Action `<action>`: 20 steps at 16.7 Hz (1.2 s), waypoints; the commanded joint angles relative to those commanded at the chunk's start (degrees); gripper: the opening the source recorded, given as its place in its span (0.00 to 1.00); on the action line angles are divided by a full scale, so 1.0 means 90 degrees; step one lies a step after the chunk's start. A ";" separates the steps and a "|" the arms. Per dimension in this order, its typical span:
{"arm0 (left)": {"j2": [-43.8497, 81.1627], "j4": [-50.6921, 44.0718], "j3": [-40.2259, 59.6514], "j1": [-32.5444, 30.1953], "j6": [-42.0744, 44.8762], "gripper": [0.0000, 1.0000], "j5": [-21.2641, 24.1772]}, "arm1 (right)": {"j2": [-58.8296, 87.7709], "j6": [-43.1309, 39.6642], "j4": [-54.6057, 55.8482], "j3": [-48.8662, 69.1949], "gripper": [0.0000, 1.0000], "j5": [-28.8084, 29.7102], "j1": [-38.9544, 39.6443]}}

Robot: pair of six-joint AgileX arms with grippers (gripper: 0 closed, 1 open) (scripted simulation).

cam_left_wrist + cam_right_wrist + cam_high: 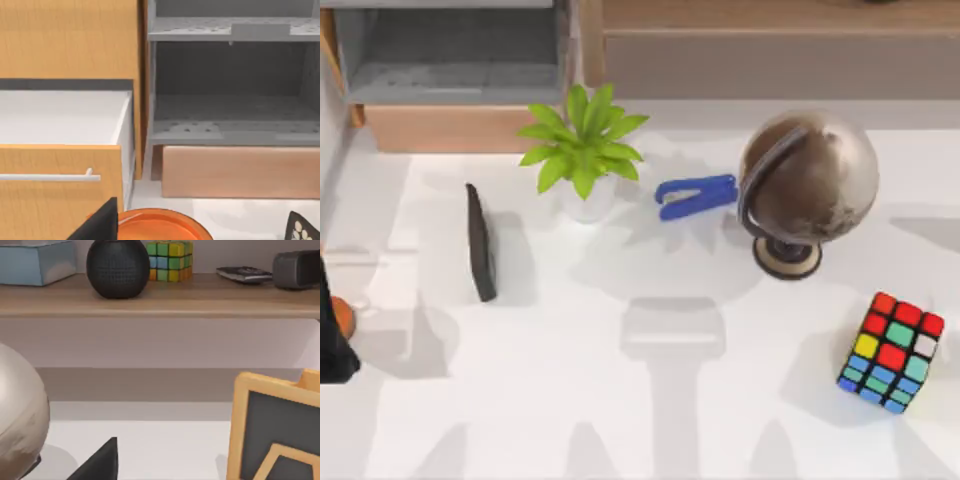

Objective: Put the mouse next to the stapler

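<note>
The stapler (696,195) lies toward the far side of the table, between the potted plant (582,150) on its left and the globe (807,180) on its right, with bare tabletop on its near side. That near strip is where I judge the mouse should end up. My left arm (332,340) sits at the table's left edge, its gripper (100,225) over an orange dish (155,226) in front of an open drawer (65,117). The right gripper (100,464) hangs near the globe, facing the far shelf (160,302). I cannot tell whether either gripper is released or clenched. Before committing an arm, I'd get a firm fix on the mouse, then take it across its narrow sides, carry it well above the black slab (480,242), and set it down close to the stapler without nudging it.
</note>
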 joint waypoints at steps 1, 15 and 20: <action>0.0000 0.0000 0.0000 0.0000 0.0000 1.00 0.0000 | 0.0000 0.0000 0.0000 0.0000 1.00 0.0000 0.0000; 0.4888 -0.2604 0.4536 0.0792 0.0427 1.00 -0.0011 | 0.0000 0.0000 0.0000 0.0000 1.00 0.0000 0.0000; 0.8193 -0.4316 0.7718 0.1270 0.0668 1.00 -0.0004 | 0.0000 0.0000 0.0000 0.0000 1.00 0.0000 0.0000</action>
